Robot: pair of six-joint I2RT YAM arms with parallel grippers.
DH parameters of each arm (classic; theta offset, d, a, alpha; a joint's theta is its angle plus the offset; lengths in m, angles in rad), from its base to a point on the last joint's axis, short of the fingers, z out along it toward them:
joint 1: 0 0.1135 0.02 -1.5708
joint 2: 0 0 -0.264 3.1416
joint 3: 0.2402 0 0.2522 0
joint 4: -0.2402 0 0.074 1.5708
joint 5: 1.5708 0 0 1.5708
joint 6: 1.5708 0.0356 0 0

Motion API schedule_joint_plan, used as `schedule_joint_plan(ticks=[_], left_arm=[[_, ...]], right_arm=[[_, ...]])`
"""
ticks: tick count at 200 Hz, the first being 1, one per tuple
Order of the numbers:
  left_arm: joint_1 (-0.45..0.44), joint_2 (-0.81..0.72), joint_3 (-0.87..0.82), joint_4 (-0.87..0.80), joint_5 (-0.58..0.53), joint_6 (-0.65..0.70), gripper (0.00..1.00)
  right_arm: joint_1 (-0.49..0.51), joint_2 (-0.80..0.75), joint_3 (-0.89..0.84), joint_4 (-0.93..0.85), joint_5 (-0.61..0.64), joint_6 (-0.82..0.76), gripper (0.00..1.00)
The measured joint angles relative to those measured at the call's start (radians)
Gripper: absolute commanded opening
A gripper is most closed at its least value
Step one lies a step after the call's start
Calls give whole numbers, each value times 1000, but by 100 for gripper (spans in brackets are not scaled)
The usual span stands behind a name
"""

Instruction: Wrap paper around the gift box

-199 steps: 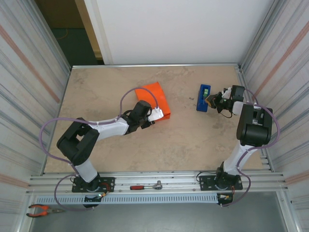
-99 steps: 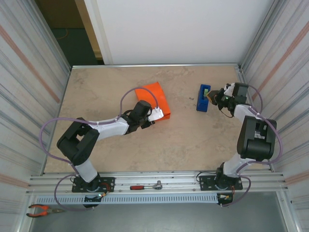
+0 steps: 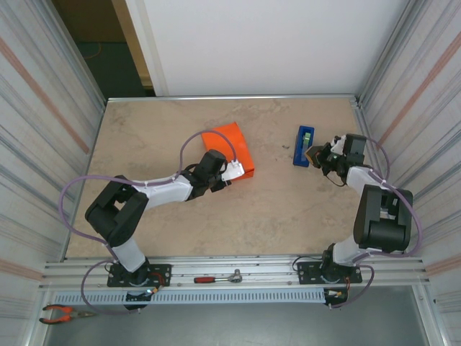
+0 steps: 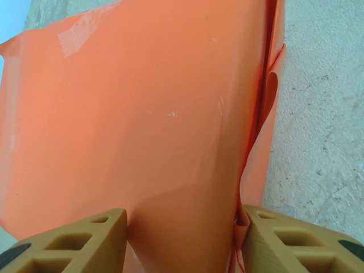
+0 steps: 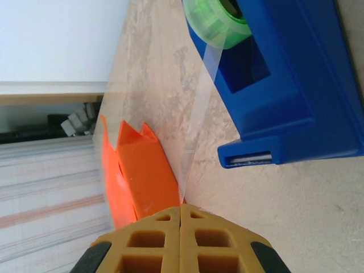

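Observation:
The orange paper (image 3: 229, 148) is folded around the gift box, which is hidden inside it, at the middle of the table. My left gripper (image 3: 232, 171) is shut on the near end of this package, one finger (image 4: 94, 230) on each side of the paper (image 4: 159, 114). A piece of clear tape sits at the paper's top left corner in the left wrist view. My right gripper (image 3: 315, 153) is shut on a clear tape strip (image 5: 199, 108) that runs from the green roll (image 5: 219, 17) in the blue dispenser (image 5: 284, 85). Its fingertips (image 5: 180, 211) meet just below the dispenser's cutter, with the orange package (image 5: 145, 170) beyond.
The blue tape dispenser (image 3: 305, 145) stands right of centre, close to the right wall. Striped, fabric-like walls close in both sides of the table. A red-handled tool (image 3: 220, 277) lies on the front rail and pliers (image 3: 61, 313) lie at the bottom left.
The right wrist swung a little toward the back right and rose beside the dispenser, still pinching the tape. The left arm and package have not moved.

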Motion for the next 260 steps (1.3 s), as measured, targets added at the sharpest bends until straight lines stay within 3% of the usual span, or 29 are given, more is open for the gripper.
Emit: schedule_joint_plan(ticks=[191,260], left_arm=[[-5,2,2,-2,-9,0,52],[-6,2,2,-2,-12,0,52]], right_arm=[[23,-18,-108,21,80,31,0],[23,77,-119,104,82,63,0]])
